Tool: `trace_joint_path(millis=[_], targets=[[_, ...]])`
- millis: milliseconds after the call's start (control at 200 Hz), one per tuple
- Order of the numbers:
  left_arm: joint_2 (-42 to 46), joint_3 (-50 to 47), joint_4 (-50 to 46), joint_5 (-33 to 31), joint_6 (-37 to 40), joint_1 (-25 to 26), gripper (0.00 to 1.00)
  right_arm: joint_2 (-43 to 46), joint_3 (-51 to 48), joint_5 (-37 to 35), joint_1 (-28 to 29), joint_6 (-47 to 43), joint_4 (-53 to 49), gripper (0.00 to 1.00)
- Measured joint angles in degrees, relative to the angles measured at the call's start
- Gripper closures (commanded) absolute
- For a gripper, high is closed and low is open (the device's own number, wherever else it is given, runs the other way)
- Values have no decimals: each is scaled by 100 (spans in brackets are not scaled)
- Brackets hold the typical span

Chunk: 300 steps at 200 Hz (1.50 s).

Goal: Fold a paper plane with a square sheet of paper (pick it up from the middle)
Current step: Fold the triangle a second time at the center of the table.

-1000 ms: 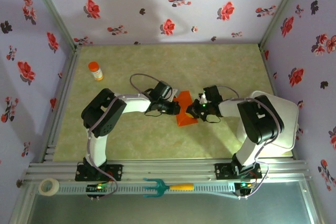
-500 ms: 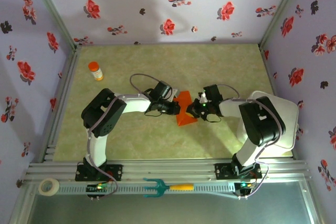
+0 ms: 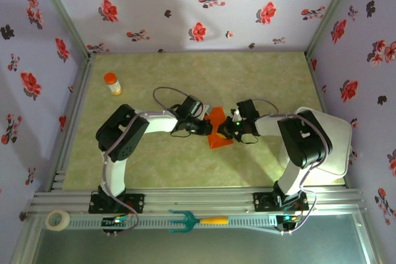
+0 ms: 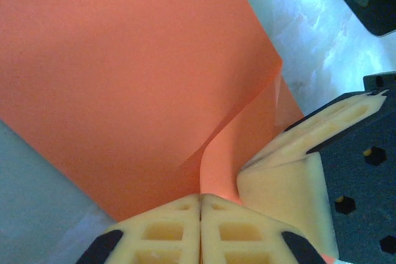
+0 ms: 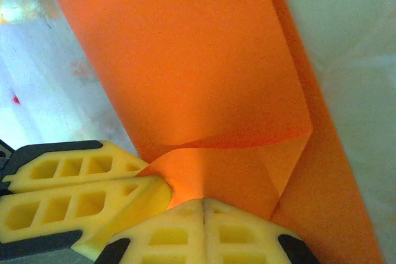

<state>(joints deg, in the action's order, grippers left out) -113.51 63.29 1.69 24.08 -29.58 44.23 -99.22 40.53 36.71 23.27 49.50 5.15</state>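
Observation:
The square sheet of paper (image 3: pixel 218 140) is orange-red, folded into layers, and sits mid-table between both arms. My left gripper (image 3: pixel 208 129) comes in from the left and is shut on one edge of it. In the left wrist view the paper (image 4: pixel 124 78) curls up into the closed fingertips of the left gripper (image 4: pixel 201 196). My right gripper (image 3: pixel 226 129) faces it from the right, shut on the same raised fold. The right wrist view shows the paper (image 5: pixel 185 60) pinched by the right gripper (image 5: pixel 203 201), with the left gripper's fingers (image 5: pixel 80 190) close beside.
An orange-capped bottle (image 3: pixel 112 83) stands at the back left. A tape roll (image 3: pixel 58 219) and a teal fork tool (image 3: pixel 185 220) lie on the front rail. A white slab (image 3: pixel 337 146) sits under the right arm. Flowered walls enclose the table.
The right arm has edged slightly left toward the left gripper. The paper and the left arm have hardly moved.

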Motion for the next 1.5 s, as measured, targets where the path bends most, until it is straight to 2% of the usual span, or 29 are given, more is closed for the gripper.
trace_joint_path(millis=[95, 205, 305, 435, 580, 850, 1180, 1340, 1385, 1500], targets=[[52, 9, -33, -35, -35, 2, 75, 0, -52, 0, 0, 0, 127, 96], [238, 9, -299, -293, -127, 0, 68, 9, -125, 2, 0, 39, 289, 96], [507, 9, -531, -542, -269, -26, 67, 13, -173, 2, 0, 81, 402, 96], [944, -90, -584, -702, -468, -24, 75, 22, -264, -4, 0, 238, 610, 96], [1150, -160, -581, -588, -651, 70, 86, 22, -369, -9, 0, 431, 883, 96], [1021, -160, -616, -173, -743, 446, 86, 22, -428, -31, 0, 610, 1062, 96], [568, -83, -538, 144, -804, 459, 86, 22, -428, -37, 0, 629, 1067, 96], [455, -44, -516, 229, -850, 463, 93, 22, -428, -37, 0, 629, 1067, 96], [422, -13, -514, 256, -881, 466, 100, 22, -428, -37, 0, 629, 1067, 96], [339, 55, -481, 302, -911, 463, 100, 22, -428, -39, 0, 629, 1067, 96]])
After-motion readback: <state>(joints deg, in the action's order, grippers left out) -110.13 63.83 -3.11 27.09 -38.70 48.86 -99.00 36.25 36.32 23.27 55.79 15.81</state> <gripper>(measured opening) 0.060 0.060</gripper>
